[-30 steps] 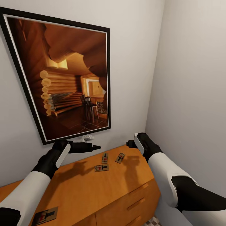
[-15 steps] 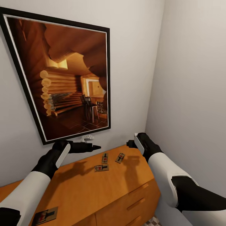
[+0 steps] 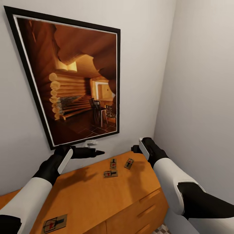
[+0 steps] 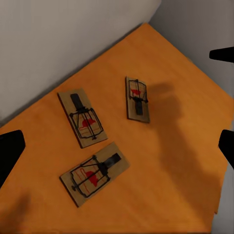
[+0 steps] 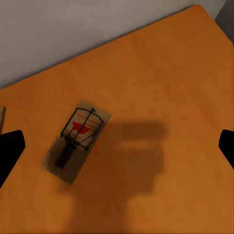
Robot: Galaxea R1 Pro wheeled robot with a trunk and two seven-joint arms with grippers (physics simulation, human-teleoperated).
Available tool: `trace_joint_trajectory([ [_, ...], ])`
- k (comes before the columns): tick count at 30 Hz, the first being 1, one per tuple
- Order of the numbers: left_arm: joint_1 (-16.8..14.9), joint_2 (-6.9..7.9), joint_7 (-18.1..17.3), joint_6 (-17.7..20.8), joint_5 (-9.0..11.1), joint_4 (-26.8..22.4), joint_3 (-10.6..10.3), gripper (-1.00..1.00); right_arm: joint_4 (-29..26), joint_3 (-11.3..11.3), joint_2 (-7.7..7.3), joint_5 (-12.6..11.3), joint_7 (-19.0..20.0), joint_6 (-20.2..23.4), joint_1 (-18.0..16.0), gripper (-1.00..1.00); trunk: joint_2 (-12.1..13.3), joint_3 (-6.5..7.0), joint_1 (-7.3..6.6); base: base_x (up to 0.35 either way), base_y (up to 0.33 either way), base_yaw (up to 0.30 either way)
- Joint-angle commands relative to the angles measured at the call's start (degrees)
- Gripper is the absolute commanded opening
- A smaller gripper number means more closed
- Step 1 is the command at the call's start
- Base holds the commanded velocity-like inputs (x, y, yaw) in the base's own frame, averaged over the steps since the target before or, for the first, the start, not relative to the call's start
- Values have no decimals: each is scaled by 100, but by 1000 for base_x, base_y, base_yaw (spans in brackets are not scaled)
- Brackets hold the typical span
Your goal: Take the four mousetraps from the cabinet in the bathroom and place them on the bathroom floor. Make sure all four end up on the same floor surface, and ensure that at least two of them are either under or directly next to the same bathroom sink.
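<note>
While both my arms hang above it, the cabinet (image 3: 97, 198) shows a smooth, flat orange-brown wooden top and drawer fronts with bar handles. I count four mousetraps on that top, each a thin tan rectangular board with black wire and a red mark.

From my head camera, three lie in a loose cluster toward 2 o'clock of the top, close to the wall but apart from one another: one (image 3: 110, 174) with its long axis running roughly 9 to 3, one (image 3: 113, 163) running roughly 12 to 6, and one (image 3: 129, 163) tilted along about 1 to 7. The fourth (image 3: 54, 224) lies well apart at about 8 o'clock, near the front edge, its long axis about 8 to 2.

My left gripper (image 3: 97, 152) hovers over the back of the top at 10 o'clock of the cluster; its dark fingers sit wide apart at the edges of the left wrist picture, holding nothing. My right gripper (image 3: 134, 149) hovers at 2 o'clock of the cluster, fingers likewise spread and empty.

A large black-framed picture (image 3: 74, 81) of a log interior hangs on the grey wall, and a small white object (image 3: 92, 142) sits below it.
</note>
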Motion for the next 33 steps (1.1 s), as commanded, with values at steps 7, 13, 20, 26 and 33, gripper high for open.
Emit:
trace_joint_trajectory([
  [7, -2, 6, 45, 22, 14, -11, -11, 100, -6, -28, 7, -30, -35, 14, 0, 100, -5, -3, 3, 0, 60, 0],
  [13, -2, 2, 139, 21, 13, -17, -15, 100, -6, -28, 7, -29, -35, 11, -1, 100, -5, -3, 3, 0, 16, 0],
  [20, -2, -2, 174, 21, 14, -19, -13, 100, -6, -28, 7, -26, -37, -1, -1, 100, -5, -3, 3, 0, 4, 0],
  [26, -2, -3, 184, 24, 13, -20, -17, 100, -1, -28, 7, -9, -40, -9, -2, 100, -5, -3, 3, 0, 1, 0],
  [33, -2, -6, 186, 21, 13, -18, -19, 100, 4, -28, 7, -6, -43, -27, 0, 100, -5, -3, 3, 0, 0, 0],
])
